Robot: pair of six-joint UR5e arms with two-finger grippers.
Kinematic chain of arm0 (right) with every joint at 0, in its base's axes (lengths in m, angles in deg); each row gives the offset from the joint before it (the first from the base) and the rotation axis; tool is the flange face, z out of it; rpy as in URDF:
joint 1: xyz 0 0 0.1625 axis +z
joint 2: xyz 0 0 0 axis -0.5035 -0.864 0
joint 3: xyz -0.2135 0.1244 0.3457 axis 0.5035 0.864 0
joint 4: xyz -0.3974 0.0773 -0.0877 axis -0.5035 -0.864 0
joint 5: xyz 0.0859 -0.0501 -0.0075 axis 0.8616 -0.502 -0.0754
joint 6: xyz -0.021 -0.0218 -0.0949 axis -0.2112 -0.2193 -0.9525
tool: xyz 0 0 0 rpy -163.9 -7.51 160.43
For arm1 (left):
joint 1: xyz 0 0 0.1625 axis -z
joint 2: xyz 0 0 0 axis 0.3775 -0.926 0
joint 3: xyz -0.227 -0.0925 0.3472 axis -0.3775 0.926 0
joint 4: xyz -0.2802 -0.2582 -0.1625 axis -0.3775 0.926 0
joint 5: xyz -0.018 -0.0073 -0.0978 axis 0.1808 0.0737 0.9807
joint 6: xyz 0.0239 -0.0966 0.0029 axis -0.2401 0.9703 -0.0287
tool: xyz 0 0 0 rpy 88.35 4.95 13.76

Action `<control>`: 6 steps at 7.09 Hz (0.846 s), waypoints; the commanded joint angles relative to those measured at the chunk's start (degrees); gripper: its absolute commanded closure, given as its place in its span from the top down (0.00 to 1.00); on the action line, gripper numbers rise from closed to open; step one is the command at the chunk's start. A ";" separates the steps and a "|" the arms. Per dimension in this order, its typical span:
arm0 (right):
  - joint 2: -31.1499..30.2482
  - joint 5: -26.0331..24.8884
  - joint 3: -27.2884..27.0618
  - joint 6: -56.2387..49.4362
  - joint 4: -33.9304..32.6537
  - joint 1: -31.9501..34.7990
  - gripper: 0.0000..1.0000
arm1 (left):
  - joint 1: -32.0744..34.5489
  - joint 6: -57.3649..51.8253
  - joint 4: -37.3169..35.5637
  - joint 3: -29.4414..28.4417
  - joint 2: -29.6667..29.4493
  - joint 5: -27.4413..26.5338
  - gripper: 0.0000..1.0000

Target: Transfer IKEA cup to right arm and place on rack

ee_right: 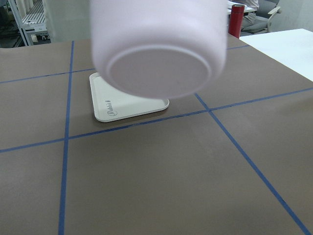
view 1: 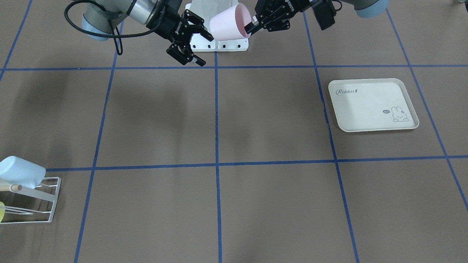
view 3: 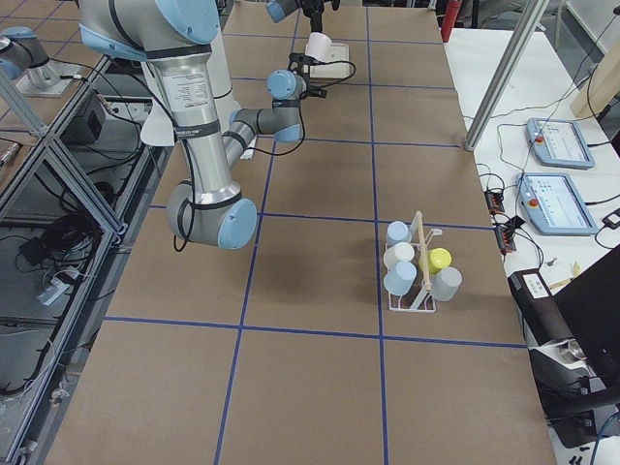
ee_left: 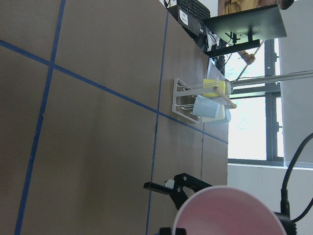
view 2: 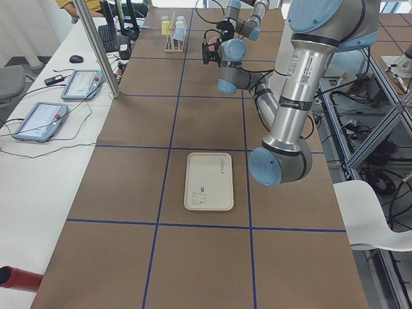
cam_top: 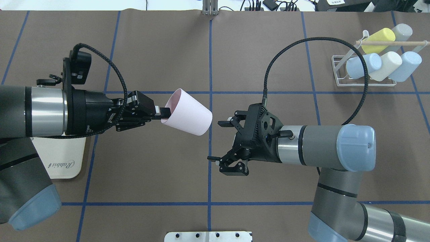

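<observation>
A pale pink IKEA cup hangs in the air above the middle of the table. It lies on its side with its base pointing toward the right gripper. The left gripper pinches the cup's rim, one finger inside the mouth and one outside. The right gripper has its fingers spread wide, facing the cup's base with a clear gap between them, and it holds nothing. A thick black cable loops up from the right arm. The white wire rack stands well away, near the far corner on the robot's right. It carries a yellow cup, a grey cup, two pale blue cups and a cream one. On the robot's left lies a cream tray printed with the word "Rabbit" and a small rabbit drawing. White lettering on the gripper bodies is too small to read. The table is matte brown, divided into squares by blue tape lines. Beside it, a white bench holds two tablet-like screens and a keyboard.
</observation>
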 commanded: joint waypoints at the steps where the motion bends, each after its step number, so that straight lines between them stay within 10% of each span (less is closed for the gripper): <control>1: 0.43 -0.23 -0.19 0.00 0.15 -0.33 1.00 | -1.90 -0.11 0.00 -1.39 -0.41 -1.72 0.00; 6: 0.52 -0.23 -0.80 0.00 0.15 -0.33 1.00 | -4.89 -0.11 0.00 -2.71 -0.50 -3.94 0.00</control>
